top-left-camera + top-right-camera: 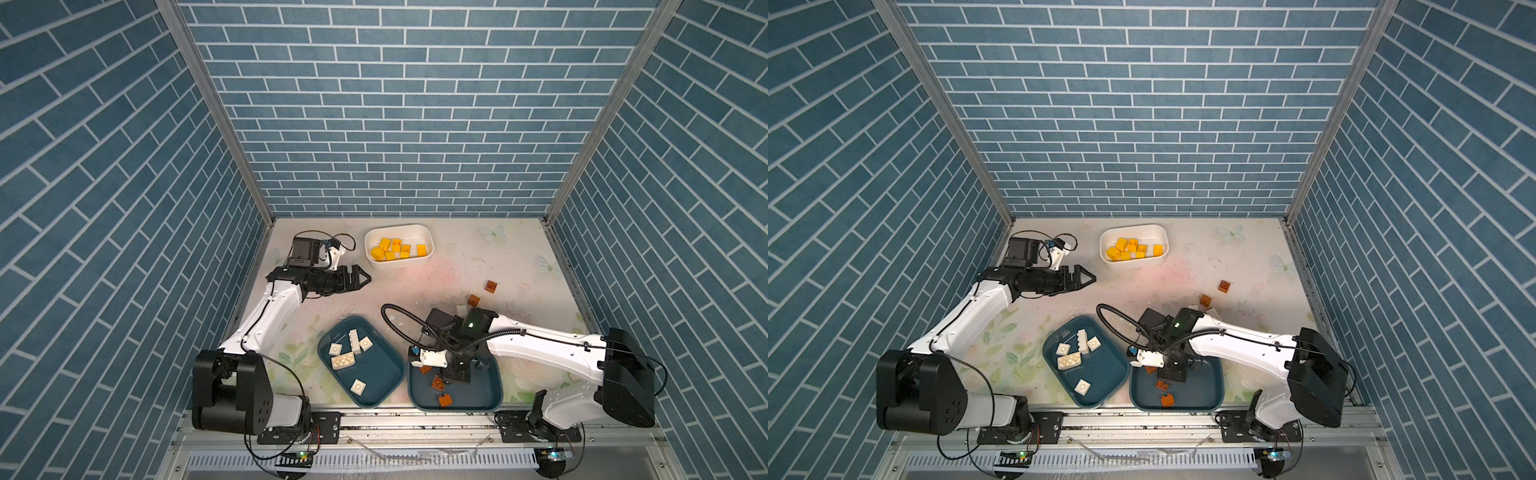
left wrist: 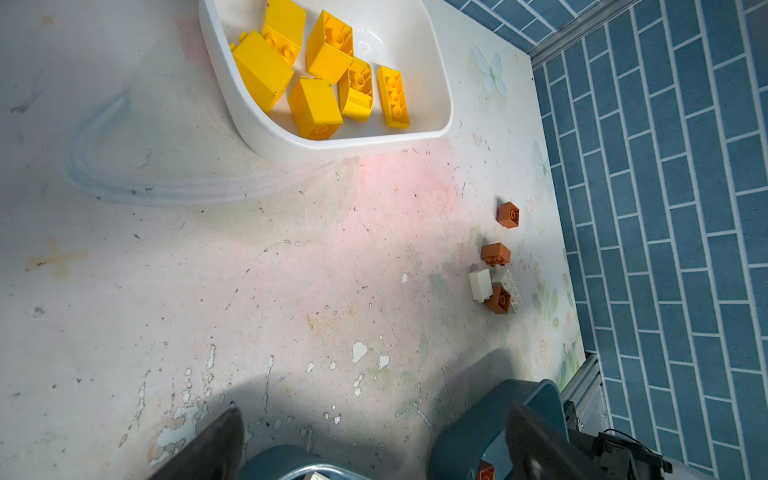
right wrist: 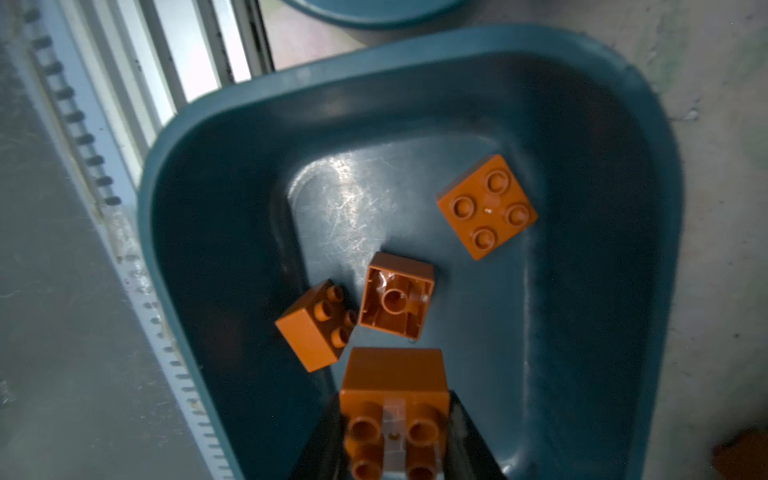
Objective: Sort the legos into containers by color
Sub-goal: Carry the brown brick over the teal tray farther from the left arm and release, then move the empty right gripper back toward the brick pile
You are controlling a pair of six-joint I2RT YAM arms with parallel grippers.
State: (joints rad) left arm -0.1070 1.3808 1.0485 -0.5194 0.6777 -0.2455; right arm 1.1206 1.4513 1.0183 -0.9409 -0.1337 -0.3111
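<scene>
Over the right dark teal container [image 1: 482, 390] [image 3: 415, 45] my right gripper [image 3: 394, 398] [image 1: 454, 379] is shut on a brown-orange lego [image 3: 392, 374], one finger on each side. Three brown-orange legos [image 3: 397, 296] lie in that tub below it. The left teal container [image 1: 374, 374] holds several white legos [image 1: 348, 354]. The white container [image 1: 399, 227] [image 2: 353, 145] holds several yellow legos [image 1: 394, 249] [image 2: 320, 70]. Left of the white tub my left gripper [image 1: 365, 276] [image 2: 374, 409] hangs open, with nothing between its fingers.
Loose legos lie on the mat at the right: two brown-orange ones [image 1: 491, 286] [image 1: 473, 300], plus a third [image 2: 498, 300] beside two white ones [image 2: 481, 284], partly hidden under the right arm in both top views. Brick-pattern walls close three sides; a metal rail runs along the front.
</scene>
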